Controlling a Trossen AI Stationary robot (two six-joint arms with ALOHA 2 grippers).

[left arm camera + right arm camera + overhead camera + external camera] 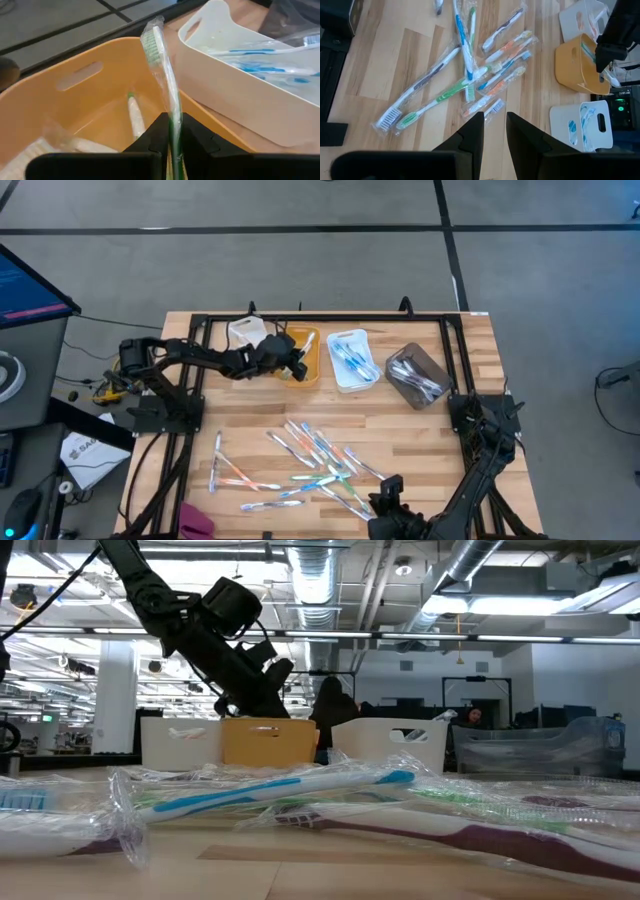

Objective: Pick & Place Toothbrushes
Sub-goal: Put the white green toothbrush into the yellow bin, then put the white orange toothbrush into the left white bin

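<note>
My left gripper (297, 363) hangs over the orange bin (310, 348) at the table's far middle, shut on a green-and-white toothbrush (161, 65) in a clear wrapper. Another green toothbrush (134, 114) lies inside the orange bin (75, 70). Several wrapped toothbrushes (310, 465) lie flat in a loose pile on the wooden table, blue, green, orange and dark ones (465, 75). My right gripper (385, 494) waits near the table's front edge, above the pile's near side, open with nothing between its fingers (495, 122). My left gripper pinches the toothbrush's handle (173, 131) between its two fingers. The fingers slant down toward the orange bin from the table's left. The brush sticks out past the fingertips, its bristle head (150, 40) farthest out. Its other end is hidden between the fingers.
A white bin (352, 360) with blue toothbrushes stands right of the orange one, and a grey bin (418, 375) with dark ones farther right. A smaller white bin (245, 332) stands to the left. A black frame (330, 318) edges the table. A pink object (197, 522) lies front left.
</note>
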